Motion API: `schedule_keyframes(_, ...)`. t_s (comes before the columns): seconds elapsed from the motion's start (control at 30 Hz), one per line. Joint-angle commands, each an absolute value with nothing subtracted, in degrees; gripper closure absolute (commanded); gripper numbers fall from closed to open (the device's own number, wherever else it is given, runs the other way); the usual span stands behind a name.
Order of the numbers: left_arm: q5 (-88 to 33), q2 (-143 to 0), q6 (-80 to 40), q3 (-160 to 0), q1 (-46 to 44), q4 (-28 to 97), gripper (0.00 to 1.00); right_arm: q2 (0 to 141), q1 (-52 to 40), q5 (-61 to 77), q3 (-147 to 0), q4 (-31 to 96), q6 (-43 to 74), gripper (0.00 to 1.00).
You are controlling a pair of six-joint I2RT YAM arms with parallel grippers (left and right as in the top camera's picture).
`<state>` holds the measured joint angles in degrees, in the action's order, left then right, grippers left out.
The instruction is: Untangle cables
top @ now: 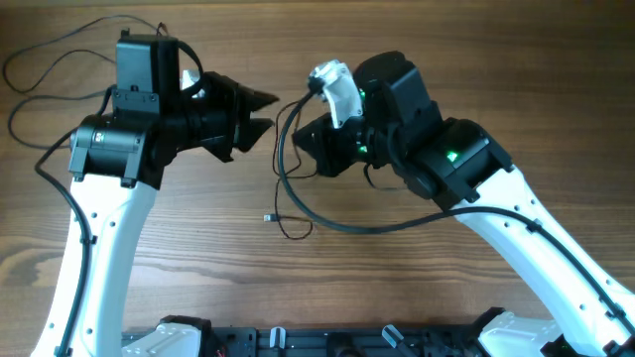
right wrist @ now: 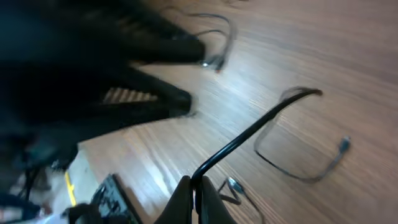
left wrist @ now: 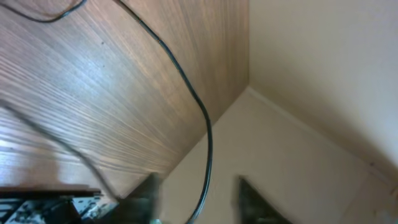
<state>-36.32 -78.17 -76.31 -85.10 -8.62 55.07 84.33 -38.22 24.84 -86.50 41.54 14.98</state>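
Observation:
My right gripper [right wrist: 198,186] is shut on a black cable [right wrist: 249,134], which rises from the jaws and bends over the table. In the overhead view this gripper [top: 306,139] points left, and the cable [top: 281,164] loops down to a small plug [top: 268,216]. My left gripper [top: 268,112] is open and faces the right one across a small gap. In the left wrist view a black cable [left wrist: 198,106] runs between its spread fingers [left wrist: 202,202] without being pinched. Another thin cable [right wrist: 298,176] with a plug lies on the wood.
A further thin black cable [top: 40,61] curves over the far left of the wooden table [top: 198,248]. The table's edge and a pale floor [left wrist: 311,93] show in the left wrist view. The left arm's dark body [right wrist: 93,68] fills the right wrist view's upper left.

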Motion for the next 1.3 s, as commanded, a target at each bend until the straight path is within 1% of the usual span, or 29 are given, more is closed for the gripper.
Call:
schedule_keyframes(0.0, -38.63, -78.65, -75.33, -85.62, -8.51, 55.09, 0.26, 84.99, -38.39, 34.76, -87.31, 41.01, 4.03, 0.96)
schedule_keyframes(0.03, -40.29, -78.65, -74.3, -85.62, -8.54, 55.09, 0.21, 84.99, -38.39, 35.99, -87.31, 41.36, 1.43, 0.96)
schedule_keyframes(0.07, -40.88, -78.65, -73.71, -85.62, -8.54, 55.24, 0.19, 84.99, -38.39, 36.47, -87.31, 41.93, -0.82, 0.96)
schedule_keyframes(0.1, -40.91, -78.65, -73.73, -85.62, -8.51, 55.29, 0.22, 84.99, -38.39, 37.93, -87.31, 43.38, -4.71, 0.96)
schedule_keyframes(0.17, -41.17, -78.65, -73.71, -85.62, -8.54, 55.33, 0.31, 84.99, -38.39, 38.5, -87.31, 44.93, -7.64, 0.96)
schedule_keyframes(0.2, -42.44, -78.65, -73.69, -85.62, -8.54, 55.33, 0.32, 84.99, -38.39, 38.48, -87.31, 45.25, -8.03, 0.96)
schedule_keyframes(0.3, -46.37, -78.65, -72.18, -85.62, -8.54, 55.44, 0.43, 84.99, -38.39, 38.46, -87.31, 44.49, -8.82, 0.96)
schedule_keyframes(0.37, -46.44, -78.65, -72.14, -85.62, -8.54, 57.65, 0.43, 84.99, -38.35, 38.46, -87.31, 43.0, -8.34, 0.96)
schedule_keyframes(0.43, -46.46, -78.65, -70.57, -85.62, -8.54, 58.19, 0.46, 84.99, -38.28, 38.46, -87.33, 42.13, -7.29, 0.96)
schedule_keyframes(0.5, -46.46, -78.65, -70.52, -85.62, -8.54, 59.02, 0.65, 84.99, -38.28, 37.76, -87.31, 42.04, -5.98, 0.96)
schedule_keyframes(0.53, -46.48, -78.65, -70.52, -85.62, -8.54, 59.07, 0.71, 84.99, -38.28, 35.79, -87.31, 41.98, -4.32, 0.96)
schedule_keyframes(0.6, -46.48, -78.65, -70.52, -85.62, -8.54, 59.09, 0.8, 84.99, -38.28, 31.51, -87.31, 42.06, -1.28, 0.96)
schedule_keyframes(0.63, -46.48, -78.65, -70.52, -85.62, -8.54, 59.09, 0.81, 84.99, -38.28, 31.62, -87.31, 42.04, -1.3, 0.96)
schedule_keyframes(0.67, -46.48, -78.65, -70.52, -85.62, -8.54, 59.07, 0.86, 84.99, -38.28, 31.79, -87.31, 42.02, -1.3, 0.96)
schedule_keyframes(0.77, -46.48, -78.65, -70.52, -85.62, -8.54, 59.07, 0.96, 84.99, -38.28, 31.77, -87.31, 41.95, -1.28, 0.96)
schedule_keyframes(0.9, -46.48, -78.65, -70.78, -85.62, -8.51, 59.0, 0.96, 84.99, -38.28, 31.16, -87.31, 41.82, 0.75, 0.96)
schedule_keyframes(0.97, -46.46, -78.65, -71.5, -85.62, -8.29, 58.96, 0.96, 84.99, -38.28, 26.57, -87.31, 42.02, 5.5, 0.95)
schedule_keyframes(1.0, -46.44, -78.65, -72.53, -85.62, -7.75, 58.98, 0.96, 84.99, -38.28, 21.89, -87.31, 42.41, 9.58, 0.94)
schedule_keyframes(1.03, -46.41, -78.65, -73.43, -85.62, -7.03, 58.98, 0.96, 84.99, -38.28, 18.59, -87.31, 42.89, 12.6, 0.74)
schedule_keyframes(1.1, -44.86, -78.65, -76.44, -85.62, -4.86, 59.22, 0.96, 84.99, -38.28, 11.62, -87.31, 44.66, 18.24, 0.01)
schedule_keyframes(1.2, -43.44, -78.65, -83.26, -85.62, 0.14, 61.34, 0.96, 84.99, -38.17, 2.35, -87.31, 48.9, 24.69, 0.0)
schedule_keyframes(1.27, -43.44, -78.48, -84.73, -85.62, 4.16, 61.39, 0.96, 84.99, -38.17, 0.86, -87.31, 50.98, 24.43, 0.0)
